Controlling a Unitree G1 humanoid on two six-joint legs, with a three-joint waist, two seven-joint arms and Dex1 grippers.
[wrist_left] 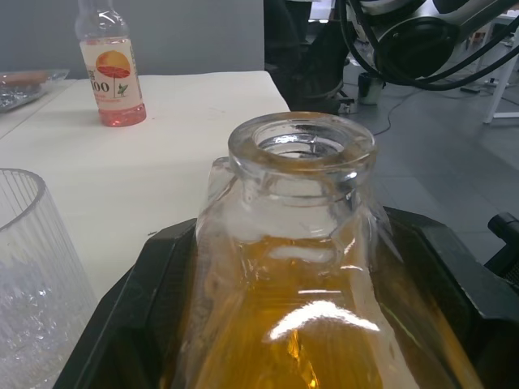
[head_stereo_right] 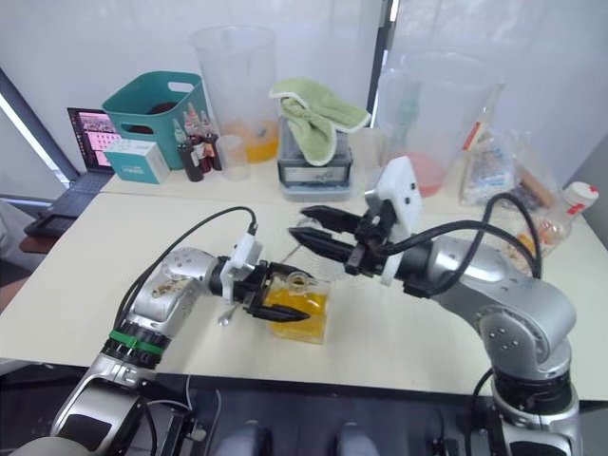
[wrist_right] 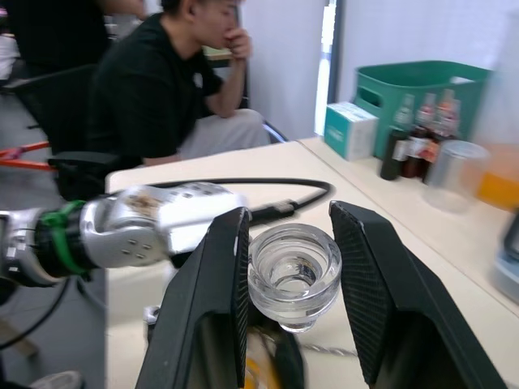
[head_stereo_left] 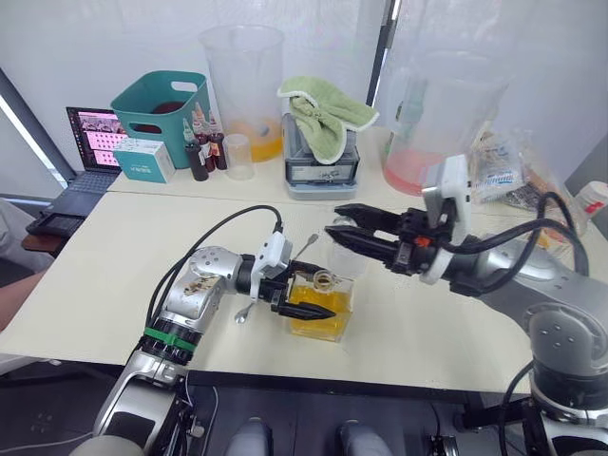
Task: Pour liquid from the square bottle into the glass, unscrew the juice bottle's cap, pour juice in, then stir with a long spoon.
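Note:
The square bottle (head_stereo_left: 323, 304) of amber liquid stands near the table's front edge, its mouth (wrist_left: 302, 146) uncapped. My left gripper (head_stereo_left: 318, 299) is shut on its body from the side. Just above and behind it, my right gripper (head_stereo_left: 334, 221) is shut on the bottle's clear glass stopper (wrist_right: 293, 271). The ribbed glass (wrist_left: 32, 275) stands right beside the bottle. The long spoon (head_stereo_left: 245, 309) lies on the table under my left wrist. The juice bottle (wrist_left: 109, 69), pink liquid with its cap on, stands upright at the far right (head_stereo_right: 578, 199).
Along the back stand a teal basket (head_stereo_left: 160, 104), small dark bottles (head_stereo_left: 201, 147), two large clear pitchers (head_stereo_left: 245, 81), and a green cloth (head_stereo_left: 323, 114) on a box. A laptop (head_stereo_left: 85, 161) is at the left. A person (wrist_right: 154, 89) sits beside the table.

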